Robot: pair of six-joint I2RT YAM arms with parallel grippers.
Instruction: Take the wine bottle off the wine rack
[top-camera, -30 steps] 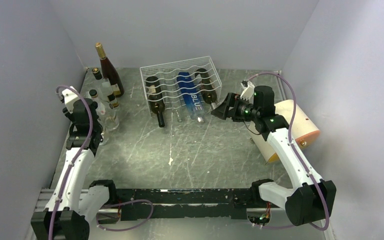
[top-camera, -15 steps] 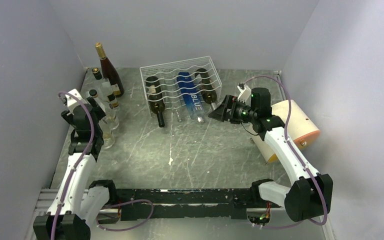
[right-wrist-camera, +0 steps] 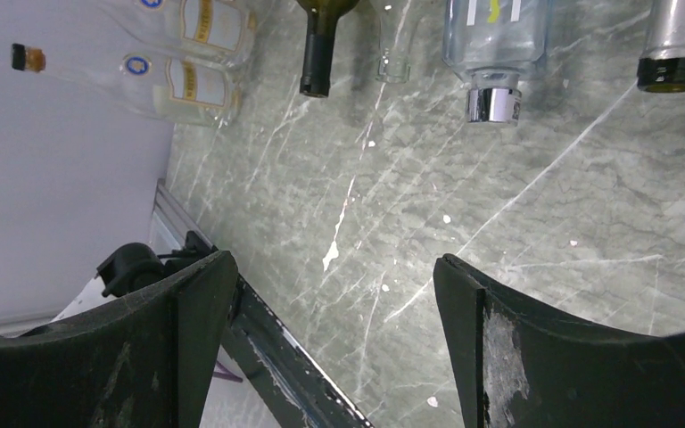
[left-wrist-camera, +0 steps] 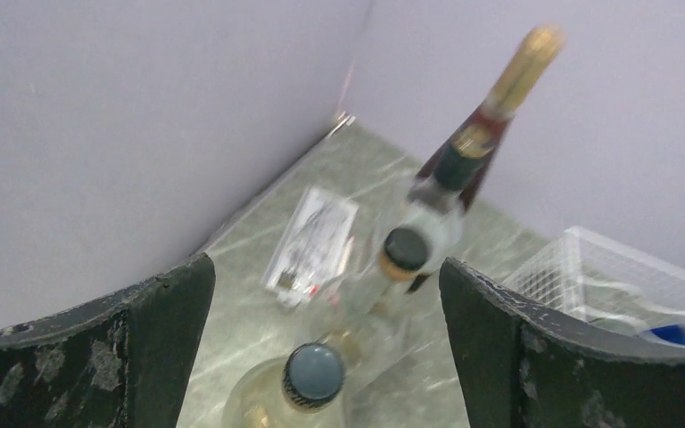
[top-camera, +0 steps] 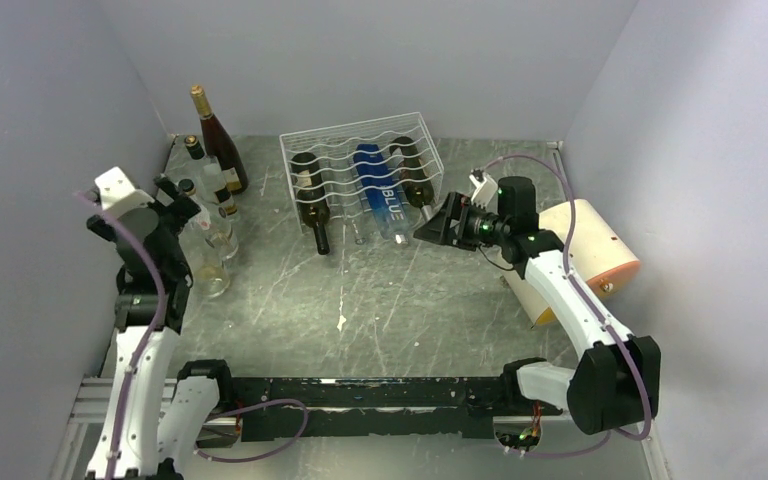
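The white wire wine rack (top-camera: 360,150) stands at the back middle, and its corner also shows in the left wrist view (left-wrist-camera: 624,276). Four bottles lie in it: a dark wine bottle (top-camera: 312,205) on the left, then a clear glass bottle, a blue bottle (top-camera: 382,197) and a dark bottle (top-camera: 415,178) on the right. Their necks (right-wrist-camera: 317,53) and the blue bottle's silver cap (right-wrist-camera: 492,102) point toward my right gripper (right-wrist-camera: 330,312). That right gripper (top-camera: 428,226) hovers open and empty just off the rack's right front. My left gripper (top-camera: 178,198) (left-wrist-camera: 325,267) is open above the standing bottles.
Several bottles stand at the back left: a dark one with a gold top (top-camera: 218,140) (left-wrist-camera: 499,98) and clear ones (top-camera: 208,262) (left-wrist-camera: 314,374). A cream-and-orange cylinder (top-camera: 585,255) lies right of my right arm. Walls close in on three sides.
My left gripper has opened, let go of a clear bottle that now stands by the others, and risen back to the left. My right gripper has crept left toward the rack.
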